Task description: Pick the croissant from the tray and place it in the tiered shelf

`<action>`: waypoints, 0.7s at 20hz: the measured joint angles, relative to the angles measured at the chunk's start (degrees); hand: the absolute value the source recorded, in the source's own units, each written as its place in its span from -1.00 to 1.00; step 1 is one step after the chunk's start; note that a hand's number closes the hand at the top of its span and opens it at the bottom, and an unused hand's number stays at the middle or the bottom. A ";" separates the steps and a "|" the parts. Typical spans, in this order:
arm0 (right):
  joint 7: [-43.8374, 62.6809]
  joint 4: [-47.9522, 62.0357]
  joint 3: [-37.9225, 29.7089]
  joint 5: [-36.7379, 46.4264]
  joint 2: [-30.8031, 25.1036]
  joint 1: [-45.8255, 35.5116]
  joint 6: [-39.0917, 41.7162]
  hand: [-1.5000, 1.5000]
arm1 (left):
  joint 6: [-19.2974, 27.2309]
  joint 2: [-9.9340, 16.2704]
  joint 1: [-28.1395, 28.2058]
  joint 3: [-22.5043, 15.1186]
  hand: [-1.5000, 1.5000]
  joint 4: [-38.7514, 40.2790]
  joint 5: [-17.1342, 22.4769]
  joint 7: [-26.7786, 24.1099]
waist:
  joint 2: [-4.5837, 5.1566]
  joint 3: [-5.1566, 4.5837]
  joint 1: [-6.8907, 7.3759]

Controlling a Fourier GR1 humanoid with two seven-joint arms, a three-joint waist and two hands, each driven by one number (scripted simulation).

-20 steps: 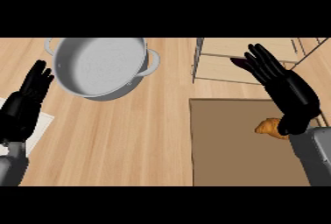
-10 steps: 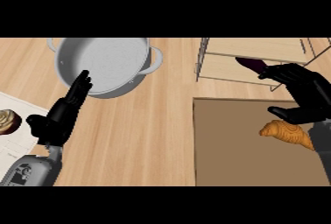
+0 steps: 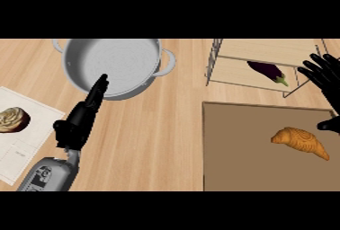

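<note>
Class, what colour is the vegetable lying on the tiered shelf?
The eggplant is dark purple with a green stem end, seen in the head view.

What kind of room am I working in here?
Most likely a kitchen counter: a wooden top carrying a grey cooking pot, a croissant on a brown tray, and an eggplant on a tiered shelf.

A light wooden counter point(image 3: 166, 134) is being seen from steeply above, its grain running up and down the view. A grey two-handled pot point(image 3: 116, 65) is being carried on it at the far left. A white sheet point(image 3: 20, 148) is being shown at the left edge, bearing a brown pastry point(image 3: 12, 119).
</note>
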 measured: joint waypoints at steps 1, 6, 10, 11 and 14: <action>0.60 -0.29 0.30 0.41 -1.35 -0.31 1.07 -1.00 | 0.14 -0.25 0.10 -0.06 0.00 0.27 -0.16 -0.38 | -0.05 0.00 -0.03; 1.40 -3.98 1.37 3.66 -7.04 -1.82 3.49 -1.00 | 0.65 -0.90 0.07 -0.35 0.00 0.68 -0.88 -0.58 | -0.43 0.03 -0.35; 1.16 -7.52 2.10 6.59 -11.18 -2.24 4.24 -1.00 | 0.98 -0.92 -0.14 0.13 0.00 1.36 -1.32 -0.85 | -0.66 -0.01 -0.78; 0.95 -8.70 2.40 7.63 -12.20 -2.18 4.22 -1.00 | 1.00 -0.96 0.03 0.19 0.00 1.36 -1.33 -0.98 | -0.73 -0.01 -0.83; -0.02 -13.51 3.86 11.28 -15.16 -1.95 3.77 -1.00 | 1.20 -1.19 -0.20 0.35 0.00 1.60 -1.49 -0.81 | -0.89 0.00 -1.26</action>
